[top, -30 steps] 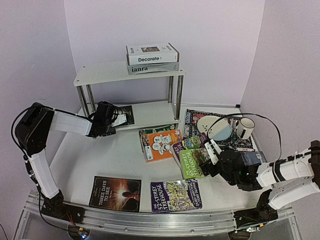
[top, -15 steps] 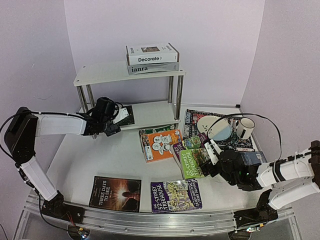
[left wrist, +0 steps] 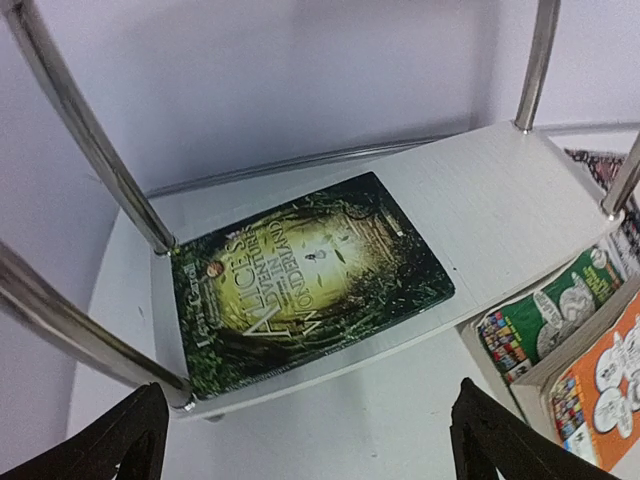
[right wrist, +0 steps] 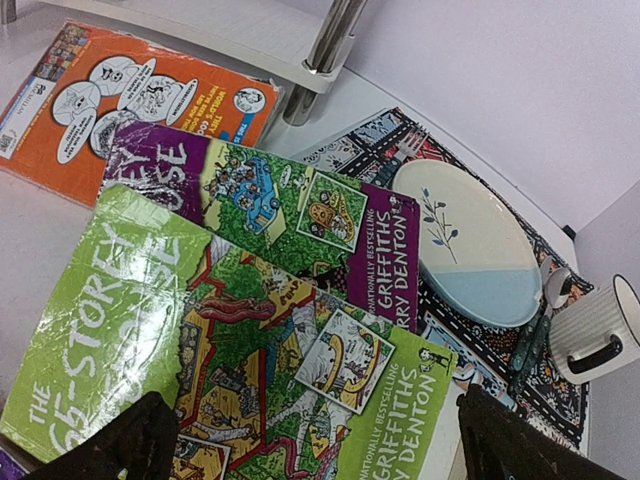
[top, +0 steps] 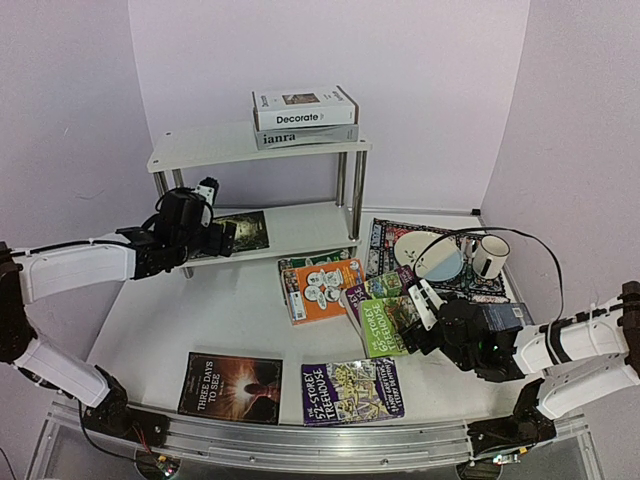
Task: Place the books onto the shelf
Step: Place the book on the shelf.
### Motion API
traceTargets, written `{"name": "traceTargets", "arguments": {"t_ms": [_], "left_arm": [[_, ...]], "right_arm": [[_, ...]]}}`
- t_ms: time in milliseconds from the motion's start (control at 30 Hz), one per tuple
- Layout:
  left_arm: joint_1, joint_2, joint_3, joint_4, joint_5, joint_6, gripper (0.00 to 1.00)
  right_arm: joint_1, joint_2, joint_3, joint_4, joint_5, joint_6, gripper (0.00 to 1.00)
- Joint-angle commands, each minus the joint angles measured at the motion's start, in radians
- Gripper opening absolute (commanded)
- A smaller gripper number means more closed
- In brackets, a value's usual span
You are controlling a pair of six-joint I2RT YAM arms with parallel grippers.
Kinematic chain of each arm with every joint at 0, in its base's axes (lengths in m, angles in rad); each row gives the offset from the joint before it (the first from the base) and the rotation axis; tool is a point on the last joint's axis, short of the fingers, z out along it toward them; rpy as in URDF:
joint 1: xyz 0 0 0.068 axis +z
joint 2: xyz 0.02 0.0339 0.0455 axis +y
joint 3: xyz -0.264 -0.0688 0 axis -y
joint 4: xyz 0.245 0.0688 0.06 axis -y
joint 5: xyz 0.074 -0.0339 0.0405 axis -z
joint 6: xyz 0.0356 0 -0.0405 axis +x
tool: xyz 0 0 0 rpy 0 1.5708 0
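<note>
Left fingers (left wrist: 130, 440) backed off shelf (top: 200, 150), Alice book (left wrist: 300, 275) title legible only from wrist

Upper centre: white two-tier shelf (top: 210, 150) on chrome legs. On its top tier, white "Decorate" (top: 305, 107) stacked flat on grey "ianra" (top: 300, 137). On the lower tier, left end, dark green Alice book (left wrist: 310, 275), flat, cover up. Mid-frame on the table: orange book (top: 322, 288); right of it, purple book (right wrist: 260, 215), partly under lime-green book (right wrist: 230, 370). Bottom centre: dark "Three Days to See" (top: 230, 387) beside purple "52-Storey Treehouse" (top: 352, 390), both flat.
</note>
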Motion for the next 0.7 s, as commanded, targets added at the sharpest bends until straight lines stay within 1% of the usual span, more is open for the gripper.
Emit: {"name": "traceTargets", "arguments": {"t_ms": [0, 133, 233, 267, 300, 367, 400, 567, 600, 633, 667], "left_arm": [[0.017, -0.005, -0.029, -0.024, 0.027, -0.355, 1.00], [0.020, 0.052, 0.025, -0.128, 0.070, -0.520, 1.00], [0.024, 0.094, 0.057, -0.155, 0.130, -0.591, 1.00], [0.026, 0.107, 0.060, -0.154, 0.144, -0.606, 0.98], [0.028, 0.120, 0.063, -0.154, 0.153, -0.617, 0.94], [0.032, 0.142, 0.073, -0.163, 0.139, -0.641, 0.80], [0.034, 0.151, 0.076, -0.170, 0.126, -0.652, 0.71], [0.049, 0.160, 0.080, -0.178, 0.062, -0.676, 0.15], [0.054, 0.164, 0.083, -0.180, 0.053, -0.674, 0.07], [0.060, 0.170, 0.089, -0.183, 0.049, -0.671, 0.01], [0.067, 0.176, 0.095, -0.186, 0.048, -0.665, 0.00]], "right_arm": [[-0.002, -0.022, 0.028, -0.004, 0.010, 0.003, 0.98], [-0.002, -0.019, 0.030, -0.003, 0.010, 0.003, 0.98], [-0.002, -0.020, 0.029, -0.002, 0.010, 0.003, 0.98], [-0.002, -0.020, 0.029, -0.004, 0.010, 0.003, 0.98], [-0.002, -0.021, 0.029, -0.004, 0.009, 0.002, 0.98], [-0.002, -0.023, 0.029, -0.005, 0.008, 0.001, 0.98], [-0.002, -0.023, 0.029, -0.006, 0.008, 0.001, 0.98], [-0.002, -0.027, 0.028, -0.009, 0.006, 0.001, 0.98], [-0.003, -0.026, 0.028, -0.009, 0.005, 0.002, 0.98], [-0.003, -0.025, 0.029, -0.009, 0.004, 0.002, 0.98], [-0.002, -0.025, 0.029, -0.009, 0.003, 0.002, 0.98]]}}
